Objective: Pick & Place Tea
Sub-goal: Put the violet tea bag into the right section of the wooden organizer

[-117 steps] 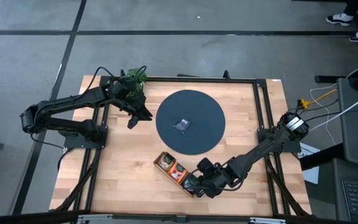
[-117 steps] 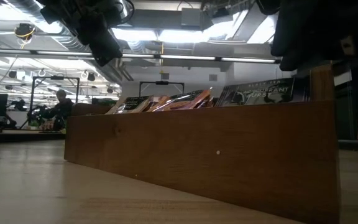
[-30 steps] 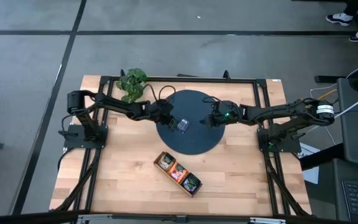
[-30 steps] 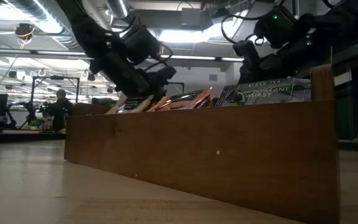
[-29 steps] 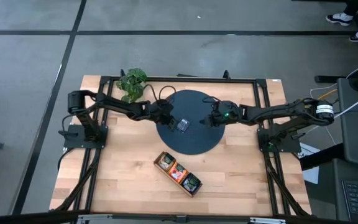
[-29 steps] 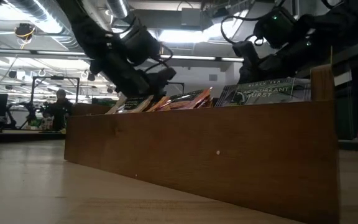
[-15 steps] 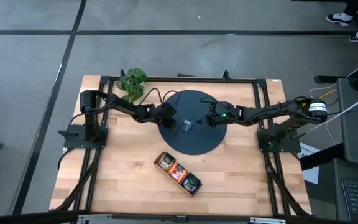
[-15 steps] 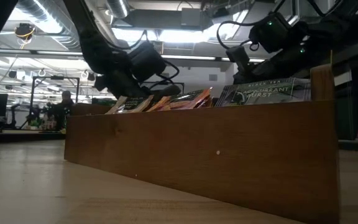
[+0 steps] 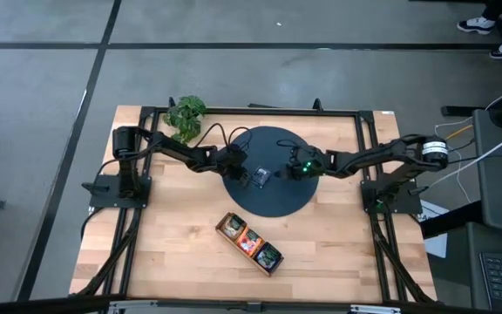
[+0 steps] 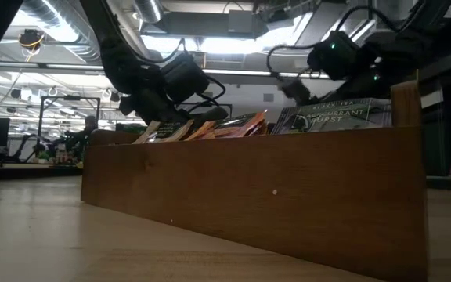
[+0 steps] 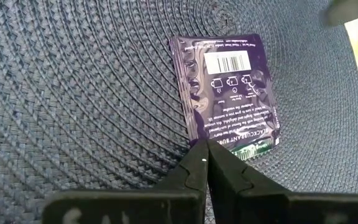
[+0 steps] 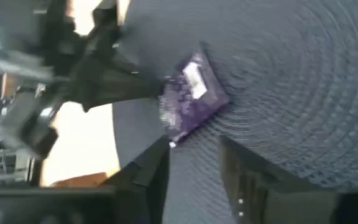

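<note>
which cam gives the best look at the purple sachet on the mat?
Left wrist view: the purple sachet sits near the middle of the frame, lying flat on the dark woven mat, barcode and print readable. Right wrist view shows it smaller and blurred. High view shows only a small patch mid-mat. Low view: hidden behind the wooden tray.

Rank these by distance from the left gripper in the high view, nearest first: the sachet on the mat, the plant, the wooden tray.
From the left gripper, shut at the mat's left side:
1. Sachet, just beside its tips on the dark mat.
2. Wooden tray, toward the near edge; close to the plant's distance, but it looks slightly nearer.
3. Plant, at the table's far left corner.
</note>
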